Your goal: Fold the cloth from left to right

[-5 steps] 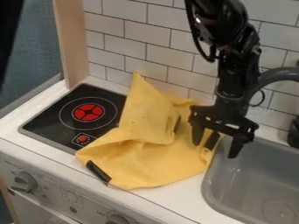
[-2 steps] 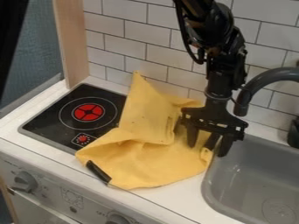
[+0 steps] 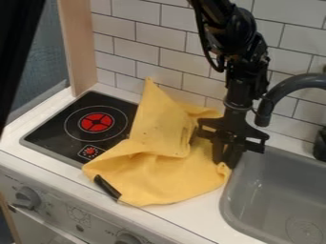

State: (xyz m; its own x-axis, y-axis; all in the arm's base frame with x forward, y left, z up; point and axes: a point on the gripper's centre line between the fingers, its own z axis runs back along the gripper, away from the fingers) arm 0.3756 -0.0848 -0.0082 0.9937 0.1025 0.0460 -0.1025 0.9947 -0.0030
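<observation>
White wall tiles (image 3: 172, 57) run behind the tabletop (image 3: 197, 212), whose front carries printed markings around its knobs and between them. The arm (image 3: 239, 62) comes in from the top edge, right of the middle. Its upper part slants down to the right; below that, the lower section drops nearly upright, with a cable bowed out along its left side. The grey sink (image 3: 280, 195) is set into the tabletop's right part.

The yellow cloth (image 3: 178, 176) lies crumpled in the middle of the tabletop, between stove and sink. Its left part overlaps the right side of the stove, one tall point rises toward the tiles, a fold crosses its middle, and its front reaches close to the tabletop's front edge. The black stove (image 3: 47, 136) bears a red burner mark inside a thin ring, with a smaller red dial mark nearer the front.

A dark faucet (image 3: 280, 95) curves in at the right, just beside the arm. The end effector (image 3: 227, 162) points down at the cloth's right edge, near the sink's rim. Its fingers are drawn together; whether they pinch any fabric I cannot tell.

Smallest are the grey knob (image 3: 26, 198) at the front left and a black strip (image 3: 107, 187) on the cloth's front-left edge.
</observation>
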